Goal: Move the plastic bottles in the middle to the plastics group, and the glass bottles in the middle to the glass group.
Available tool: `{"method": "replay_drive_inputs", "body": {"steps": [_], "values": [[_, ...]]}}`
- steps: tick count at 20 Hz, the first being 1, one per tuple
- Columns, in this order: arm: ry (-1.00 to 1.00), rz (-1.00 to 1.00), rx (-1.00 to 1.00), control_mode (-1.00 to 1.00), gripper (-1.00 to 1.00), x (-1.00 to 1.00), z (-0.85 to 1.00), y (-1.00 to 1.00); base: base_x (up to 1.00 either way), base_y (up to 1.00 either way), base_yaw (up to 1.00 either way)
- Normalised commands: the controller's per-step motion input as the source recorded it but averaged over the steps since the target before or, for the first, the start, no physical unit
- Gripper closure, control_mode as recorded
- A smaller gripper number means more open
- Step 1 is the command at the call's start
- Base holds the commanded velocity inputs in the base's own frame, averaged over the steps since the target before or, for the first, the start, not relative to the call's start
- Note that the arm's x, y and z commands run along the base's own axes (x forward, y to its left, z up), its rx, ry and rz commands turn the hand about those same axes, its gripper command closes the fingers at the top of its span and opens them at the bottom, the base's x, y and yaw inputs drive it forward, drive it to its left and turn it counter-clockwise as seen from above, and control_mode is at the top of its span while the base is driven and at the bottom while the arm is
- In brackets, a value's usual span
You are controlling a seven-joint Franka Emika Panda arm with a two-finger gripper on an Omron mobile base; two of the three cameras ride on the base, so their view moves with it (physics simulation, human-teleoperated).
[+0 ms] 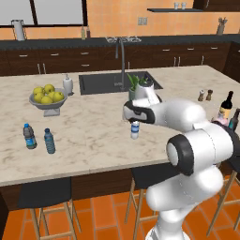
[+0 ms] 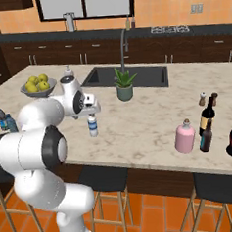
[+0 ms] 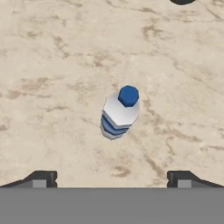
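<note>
The plastic bottle in the middle [image 1: 135, 130] [image 2: 92, 125] [image 3: 119, 113] stands upright on the marble island, small and whitish with a blue label band; its cap looks blue in the hand view. My gripper [image 1: 132, 118] [image 2: 90, 111] [image 3: 112, 177] hangs open just above it, with nothing between its fingers. The plastics group [image 1: 29, 136] [image 2: 0, 117] is two blue water bottles at the left. A pink glass bottle [image 2: 184, 136] and a slim dark bottle [image 2: 206, 135] stand at the right beside the tall wine bottle [image 1: 227, 105] [image 2: 207, 114].
A bowl of yellow-green fruit and a white soap dispenser [image 1: 68, 85] sit at the back left. The sink [image 1: 112, 82] and a potted plant [image 2: 124, 85] lie behind the bottle. Two shakers [image 1: 205, 95] stand near the wine bottle. Stools line the island's front edge.
</note>
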Motion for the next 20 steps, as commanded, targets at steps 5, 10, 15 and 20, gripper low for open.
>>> {"method": "replay_drive_inputs", "body": {"steps": [5, 10, 15, 20], "values": [[0.00, -0.21, -0.01, -1.00, -1.00, 0.37, -0.07, 0.15, 0.00, 0.00, 0.00], [0.07, 0.00, 0.08, -1.00, -1.00, 0.00, 0.00, -0.22, 0.00, 0.00, 0.00], [0.11, 0.00, 0.06, -1.00, -1.00, 0.21, -0.16, -0.32, 0.00, 0.00, 0.00], [0.02, 0.00, 0.00, -1.00, -1.00, 0.43, -0.17, 0.00, 0.00, 0.00, 0.00]]}}
